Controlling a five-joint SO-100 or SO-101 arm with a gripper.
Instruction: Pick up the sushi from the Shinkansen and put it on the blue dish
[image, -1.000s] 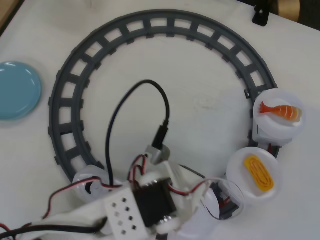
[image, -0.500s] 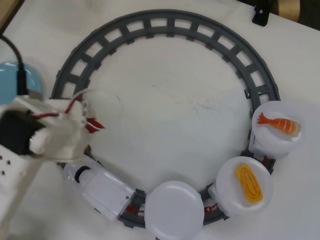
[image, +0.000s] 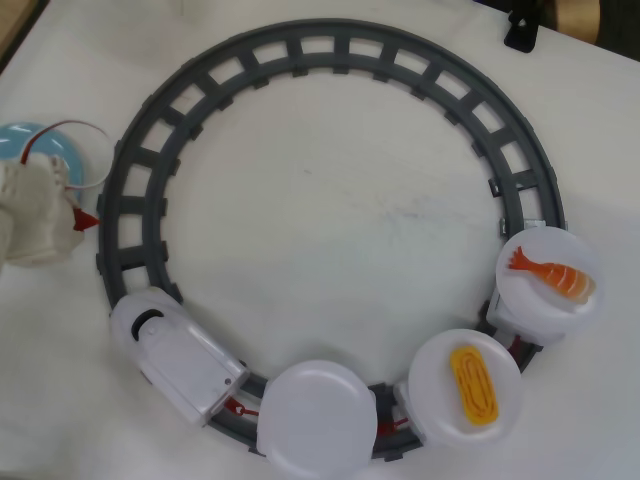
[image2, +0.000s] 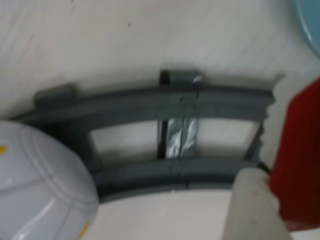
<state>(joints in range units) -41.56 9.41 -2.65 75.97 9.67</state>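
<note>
1. In the overhead view the blue dish (image: 30, 140) sits at the far left, partly under the gripper (image: 72, 205).
2. The gripper is pinching the sushi (image: 88, 220); its red tip points right, toward the track (image: 340, 55), long axis roughly left-right.
3. The dish lies just up-left of the sushi.
4. The Shinkansen (image: 180, 360) is well below.

The gripper (image: 80, 221) has swung from six o'clock out past the track at nine, carrying the sushi (image: 88, 220) to the rim of the blue dish (image: 40, 140). The Shinkansen (image: 180, 355) has rolled clockwise, nose now clear at eight; the shrimp and egg wagons follow.
</note>
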